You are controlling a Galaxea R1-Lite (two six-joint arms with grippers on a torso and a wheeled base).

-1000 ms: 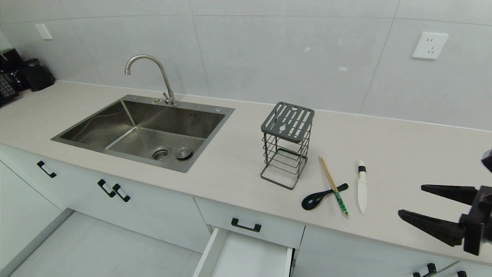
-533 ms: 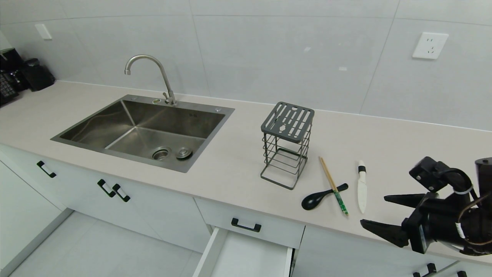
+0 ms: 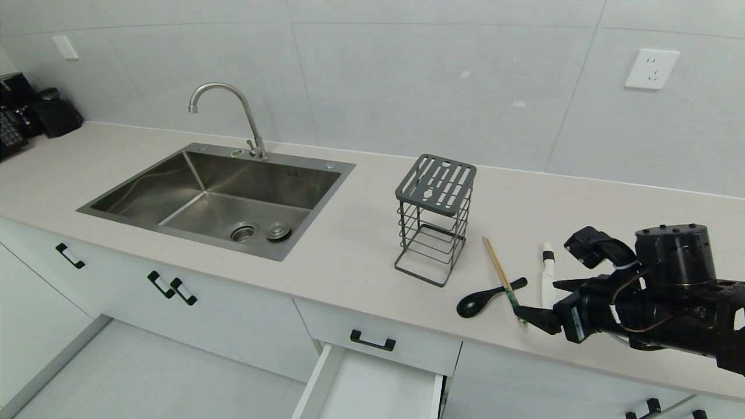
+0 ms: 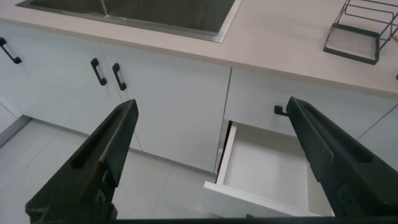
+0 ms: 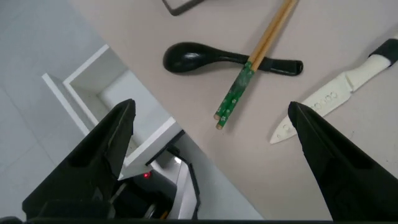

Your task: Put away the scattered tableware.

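Right claw [image 3: 536, 298], jaws spread wide, hovers by the chopsticks [image 3: 498, 265], which lie on the counter [image 3: 349, 244] across a black spoon [image 3: 485, 297], beside a white knife [image 3: 546, 276]. To pick cleanly, it should straddle both sticks clear of the spoon, then close. Left claw [image 4: 211, 104] hangs open too.

Bright, even light from overhead. Small pale glints on wall tiles [image 3: 465, 74], soft sheen on steel walls of sink [image 3: 192, 174]. Shadows faint and soft-edged: light smudge under rack [image 3: 433, 218], thin dark rim beside spoon [image 3: 474, 304]. Countertop [image 3: 349, 244] matte, evenly lit. Tile seams bow toward head-view edges. Inside of open drawer [image 3: 372, 390] well lit.
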